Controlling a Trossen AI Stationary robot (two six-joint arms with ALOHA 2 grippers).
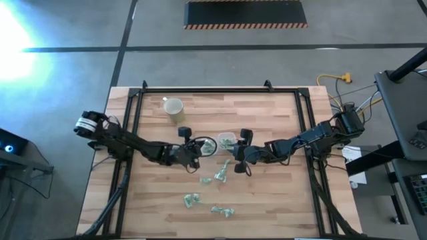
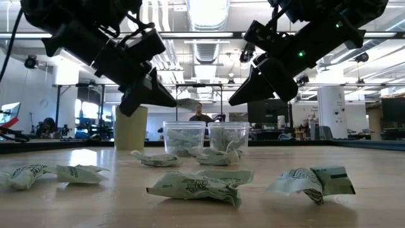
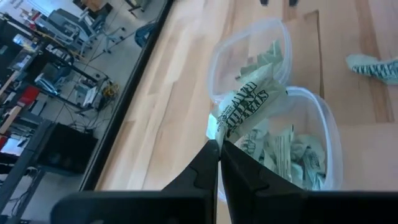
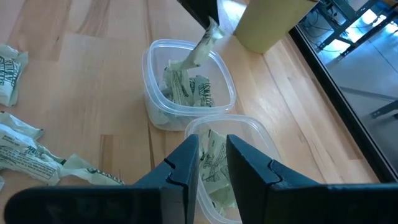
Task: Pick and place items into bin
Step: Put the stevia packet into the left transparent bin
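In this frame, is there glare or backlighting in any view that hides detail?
High view: a bright glare patch burns out the floor at top left; the table is evenly lit. Low view: ceiling lights backlight the arms, so the left gripper and right gripper show as silhouettes. Left wrist view: the packet pinched at the fingertips stays readable.

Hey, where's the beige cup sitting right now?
In the high view the beige cup lies toward the table's far left, apart from the two clear bins at the middle.
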